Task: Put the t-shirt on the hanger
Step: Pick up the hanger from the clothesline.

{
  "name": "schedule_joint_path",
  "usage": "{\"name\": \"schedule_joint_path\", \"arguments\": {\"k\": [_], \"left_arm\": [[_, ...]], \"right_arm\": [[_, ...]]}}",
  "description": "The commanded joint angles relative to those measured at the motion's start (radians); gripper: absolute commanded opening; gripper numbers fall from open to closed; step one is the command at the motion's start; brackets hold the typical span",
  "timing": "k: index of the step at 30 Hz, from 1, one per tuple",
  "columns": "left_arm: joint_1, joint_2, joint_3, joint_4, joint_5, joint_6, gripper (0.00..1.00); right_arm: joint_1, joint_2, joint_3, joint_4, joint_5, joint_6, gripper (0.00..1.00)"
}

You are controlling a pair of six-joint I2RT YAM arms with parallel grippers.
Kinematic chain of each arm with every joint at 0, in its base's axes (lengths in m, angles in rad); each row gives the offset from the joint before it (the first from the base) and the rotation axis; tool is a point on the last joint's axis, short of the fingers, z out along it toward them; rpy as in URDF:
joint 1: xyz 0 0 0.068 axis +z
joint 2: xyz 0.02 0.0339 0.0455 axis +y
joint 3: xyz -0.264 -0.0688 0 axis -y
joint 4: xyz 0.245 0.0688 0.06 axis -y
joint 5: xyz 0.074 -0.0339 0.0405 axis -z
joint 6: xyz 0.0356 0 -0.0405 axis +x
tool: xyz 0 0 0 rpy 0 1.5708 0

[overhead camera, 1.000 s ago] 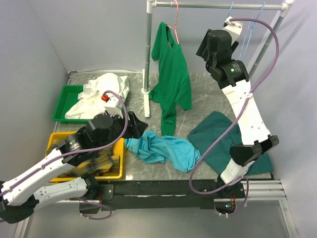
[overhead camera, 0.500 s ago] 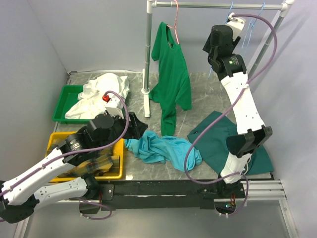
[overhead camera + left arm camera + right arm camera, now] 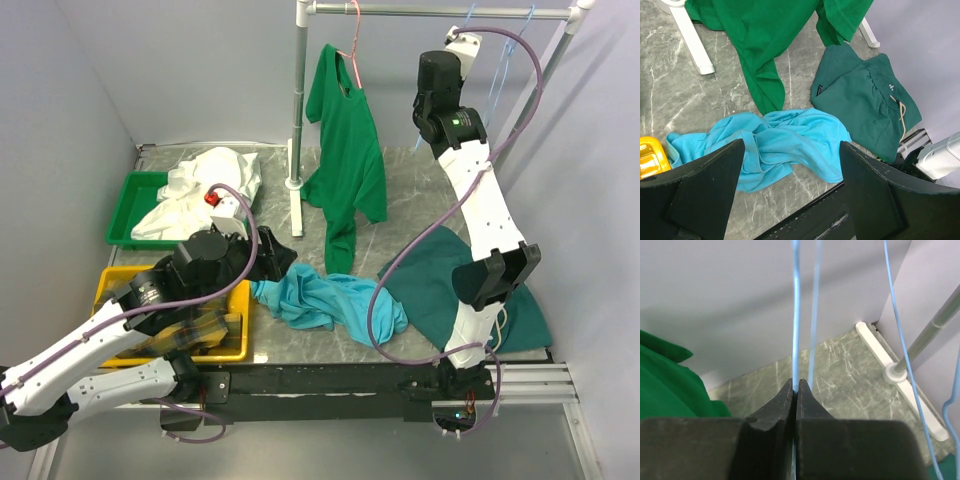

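Under the middle of the clothes rail: right gripper, raised to just below the bar. Only its wrist view shows the grip: both black fingers are pressed together on one thin light-blue wire of the hanger, with another blue strand running just beside it. From overhead the fingertips are too small to read. A second blue hanger hangs nearer the rail's right end.

Below the left end of the rail, well forward of it on the marble table: the t-shirt, light turquoise, plain, crumpled in a loose heap of folds, not spread out. The left gripper hovers above it, fingers wide apart and holding nothing. The overhead view hides that gap behind the arm's own body.

By the rail's left post: a bright green shirt on a pink hanger, its lower end reaching the table. The left wrist view shows its hem just beside the t-shirt. A dark teal garment lies flat forward of the rail's right half, also just beside the t-shirt.
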Motion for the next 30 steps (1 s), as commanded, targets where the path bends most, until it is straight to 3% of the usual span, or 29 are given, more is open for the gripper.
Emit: {"name": "schedule_joint_path", "arguments": {"k": [1, 14, 22, 30], "left_arm": [[0.004, -0.018, 0.001, 0.020, -0.007, 0.012, 0.82], [0.004, -0.046, -0.049, 0.040, -0.004, -0.011, 0.82], [0.004, -0.064, -0.068, 0.049, -0.007, -0.014, 0.83], [0.007, -0.027, -0.059, 0.060, 0.007, -0.013, 0.85]], "right_arm": [[-0.004, -0.072, 0.061, 0.040, -0.008, -0.054, 0.00], [-0.004, -0.232, -0.002, 0.104, -0.212, -0.093, 0.00], [-0.006, -0.364, -0.167, 0.080, -0.341, -0.024, 0.00], [-0.004, -0.606, -0.474, 0.051, -0.454, 0.078, 0.00]]}}
